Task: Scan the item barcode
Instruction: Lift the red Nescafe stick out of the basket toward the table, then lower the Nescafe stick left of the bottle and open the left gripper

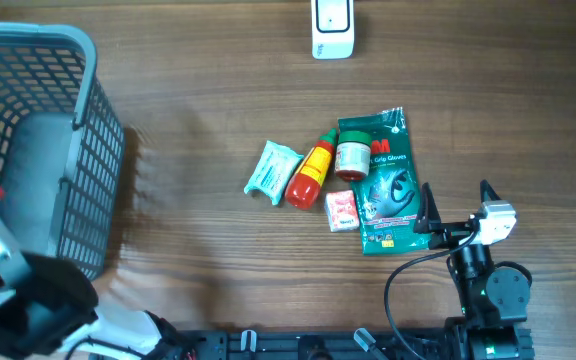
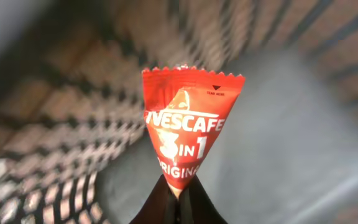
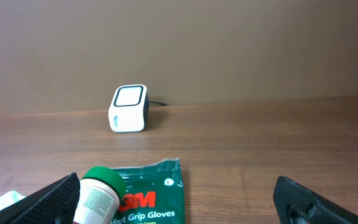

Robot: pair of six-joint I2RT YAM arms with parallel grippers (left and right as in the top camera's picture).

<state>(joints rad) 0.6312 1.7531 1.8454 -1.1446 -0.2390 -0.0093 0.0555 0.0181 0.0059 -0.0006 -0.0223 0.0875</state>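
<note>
While hanging inside the basket (image 1: 93, 170), pinches tight with the left gripper (image 2: 179, 202) on the bottom tip of the red Nescafe sachet (image 2: 188, 124), upright over the basket's grey floor. Well right of the basket, spreads the right gripper (image 3: 179, 202) wide, gripping nothing. Just beyond it: green-capped jar (image 3: 101, 193) against green glove pack (image 3: 151, 202). Farther back still, up and right of the basket: white scanner (image 3: 129, 109).
</note>
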